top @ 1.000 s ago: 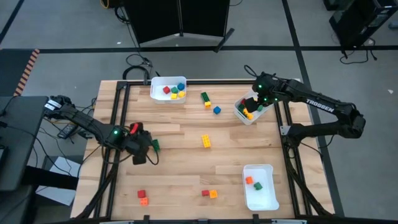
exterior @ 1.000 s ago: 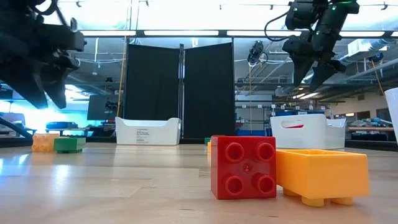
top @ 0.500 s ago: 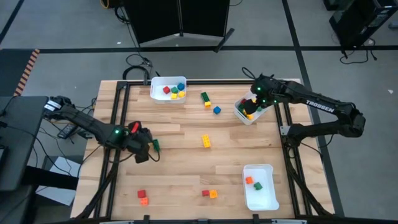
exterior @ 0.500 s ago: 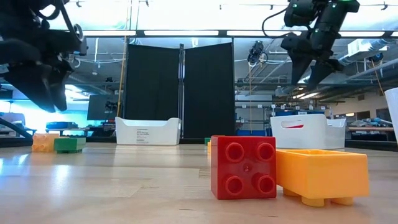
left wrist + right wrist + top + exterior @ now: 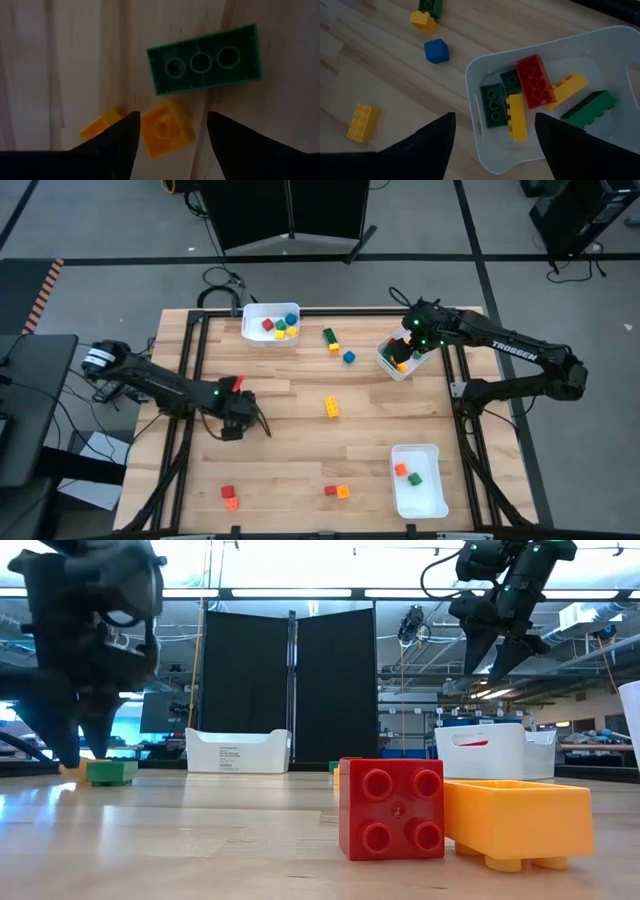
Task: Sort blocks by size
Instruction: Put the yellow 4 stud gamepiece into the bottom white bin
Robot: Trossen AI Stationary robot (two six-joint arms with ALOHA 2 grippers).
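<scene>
In the left wrist view a green brick [image 5: 205, 60] lies upside down on the table, with two small orange blocks [image 5: 165, 129] [image 5: 100, 125] beside it. My left gripper [image 5: 172, 116] [image 5: 243, 423] points down over them, open, low over the table's left part. Its fingers stand on either side of one orange block; whether they touch it I cannot tell. In the low view it [image 5: 75, 740] stands beside the green brick [image 5: 112, 772]. My right gripper [image 5: 494, 116] [image 5: 402, 348] hangs open and holds nothing above a white bin [image 5: 600, 45] of red, green, yellow and orange bricks at the far right.
A second white bin [image 5: 270, 323] with blocks stands at the far edge, a third [image 5: 418, 480] at the near right. Loose blocks lie mid-table: green and yellow [image 5: 330, 338], blue [image 5: 348, 357], yellow [image 5: 331, 407]. Red and orange pairs [image 5: 228, 496] [image 5: 337, 491] lie near the front edge.
My left gripper has come down and moved toward the table's right edge. It now stands over the green brick and the orange blocks. In the low view it now covers the orange block. The blocks have stayed put.
</scene>
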